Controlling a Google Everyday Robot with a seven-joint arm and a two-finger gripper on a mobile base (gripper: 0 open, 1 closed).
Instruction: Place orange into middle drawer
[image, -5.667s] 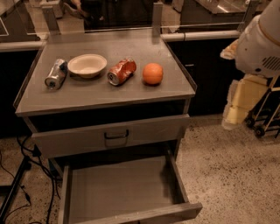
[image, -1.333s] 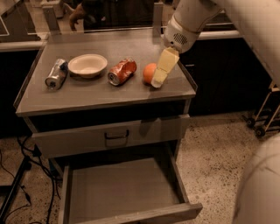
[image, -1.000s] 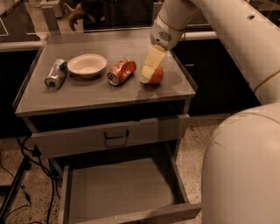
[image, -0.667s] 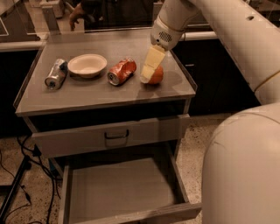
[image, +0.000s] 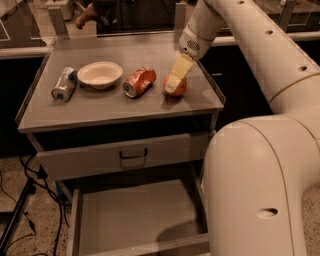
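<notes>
The orange (image: 181, 89) sits on the grey cabinet top (image: 115, 106) near its right edge, just right of a crushed orange-red soda can (image: 139, 81). My gripper (image: 174, 83), cream-coloured, comes down from the upper right and sits right at the orange, covering its front and top; only the orange's lower sides show. The middle drawer (image: 135, 215) stands pulled open below, its flat grey floor bare. Above it is a closed drawer front with a dark bar handle (image: 132, 154).
A white bowl (image: 100, 74) and a silver can lying on its side (image: 64, 85) are on the left of the cabinet top. My white arm (image: 260, 175) fills the right side and overlaps the drawer's right part. Cables lie on the speckled floor at the left.
The arm has swung in from the right of the cabinet. Earlier the gripper shifted far left and down onto the orange, then held still. The orange has not moved.
</notes>
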